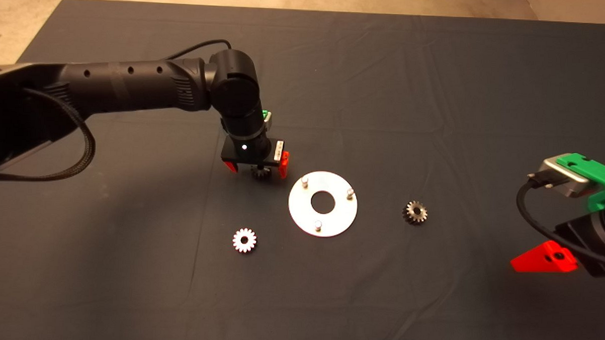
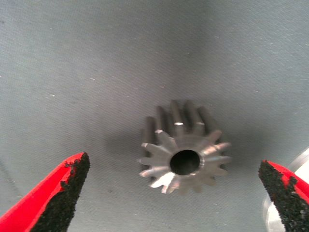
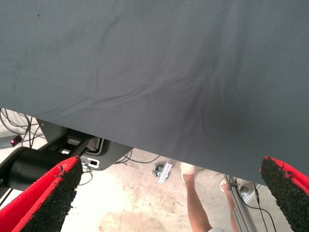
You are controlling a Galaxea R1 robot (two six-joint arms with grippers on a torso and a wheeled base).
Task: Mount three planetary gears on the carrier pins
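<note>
A flat silver disc [image 1: 338,219] with a large centre hole lies mid-mat and carries three bare carrier pins [image 1: 305,181] [image 1: 350,192] [image 1: 318,224]. One planetary gear [image 1: 260,172] lies just left of the disc, and my left gripper [image 1: 258,167] hangs over it, open, with a finger on each side. In the left wrist view that gear [image 2: 185,147] sits between the open fingertips [image 2: 63,191] without touching them. A second gear [image 1: 244,240] lies front left of the disc. A third gear [image 1: 415,212] lies to its right. My right gripper [image 1: 546,260] is parked at the right edge, open.
The dark mat [image 1: 436,94] is wrinkled and covers most of the table. The disc's rim [image 2: 301,162] shows beside the left gripper's finger in the left wrist view. Past the mat's edge, the right wrist view shows a person's legs [image 3: 195,200], cables and a stand.
</note>
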